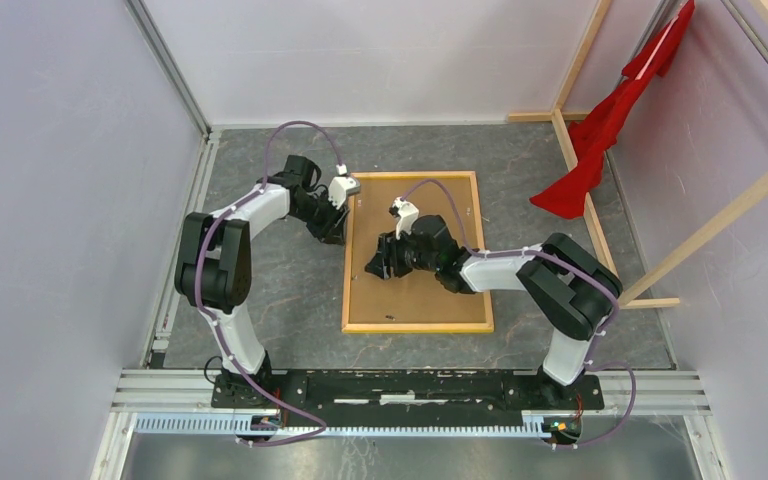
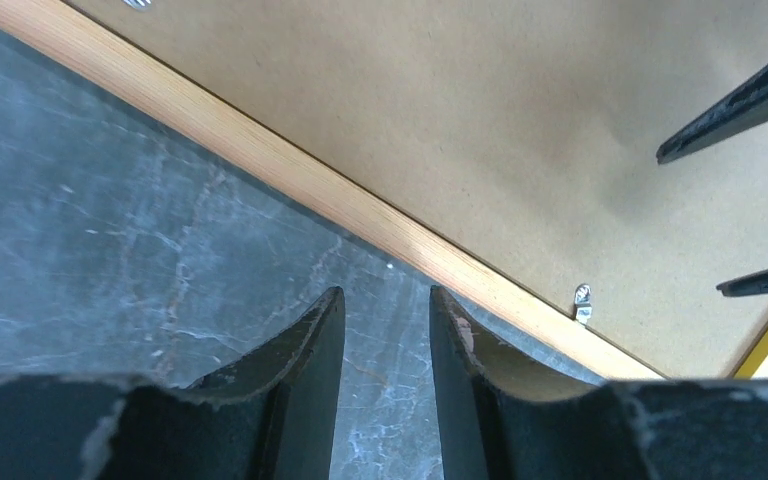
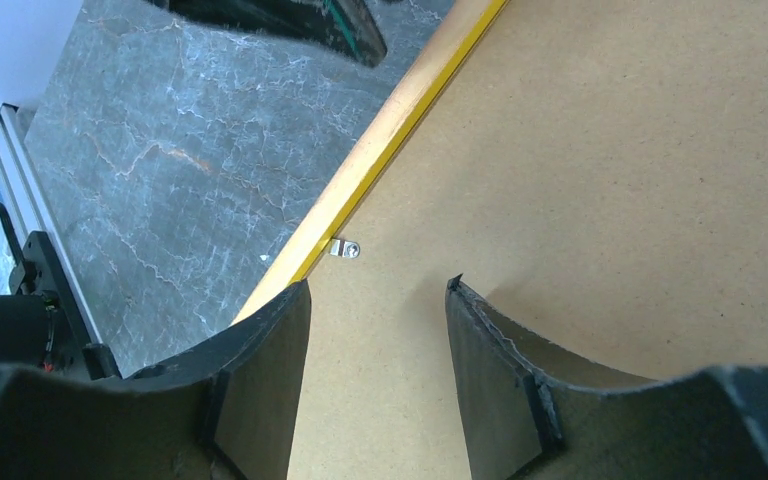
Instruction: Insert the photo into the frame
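Frame (image 1: 418,326) lies back-up in the middle of the counter (image 1: 280,300). A brown backing board (image 1: 420,300) sits inside its wooden rails, with small metal clips (image 3: 344,248) along the left rail. Left claw (image 1: 332,234) hangs just off the frame's far left edge, jaws apart and empty over bare counter. Right claw (image 1: 376,268) is over the backing near the left rail, jaws apart, gripping nothing.

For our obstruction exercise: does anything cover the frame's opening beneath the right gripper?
Yes. A brown backing board fills the frame from rail to rail, directly beneath the right gripper, so the opening is covered.
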Robot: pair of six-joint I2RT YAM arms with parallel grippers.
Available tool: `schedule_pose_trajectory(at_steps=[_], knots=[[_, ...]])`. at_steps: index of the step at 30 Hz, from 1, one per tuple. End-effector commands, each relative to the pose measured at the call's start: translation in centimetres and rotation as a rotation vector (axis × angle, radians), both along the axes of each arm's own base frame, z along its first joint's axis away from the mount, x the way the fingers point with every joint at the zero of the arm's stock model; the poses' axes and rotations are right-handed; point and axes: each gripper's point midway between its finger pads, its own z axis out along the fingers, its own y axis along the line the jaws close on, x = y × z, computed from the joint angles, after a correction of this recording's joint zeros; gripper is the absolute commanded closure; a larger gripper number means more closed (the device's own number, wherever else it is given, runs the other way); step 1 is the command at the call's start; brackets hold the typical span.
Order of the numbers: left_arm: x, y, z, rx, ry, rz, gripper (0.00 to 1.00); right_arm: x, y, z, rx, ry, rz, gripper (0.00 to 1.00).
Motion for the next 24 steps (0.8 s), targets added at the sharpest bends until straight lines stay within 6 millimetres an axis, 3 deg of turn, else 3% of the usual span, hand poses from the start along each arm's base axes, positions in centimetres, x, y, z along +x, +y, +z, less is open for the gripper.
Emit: schedule_pose_trajectory(at_steps=[1, 5, 11, 24], knots=[[1.3, -1.0, 1.4, -0.065, -0.004, 0.005, 0.56, -0.4, 0.8, 1.1, 0.042, -0.007, 0.026, 0.42], [1.6, -1.1, 0.8, -0.062, 0.004, 0.005, 0.56, -1.1, 1.3, -0.1, 0.046, 0.034, 0.025, 0.42], [1.9, -1.2, -0.1, -0.062, 0.029, 0.016, 0.57, -1.2, 2.6, 0.6, 0.082, 0.037, 0.048, 0.42], [1.3, -1.3, -1.0, -0.066, 0.057, 0.013, 0.59, -3.2, 4.8, -1.3, 0.076, 0.081, 0.1, 0.43]])
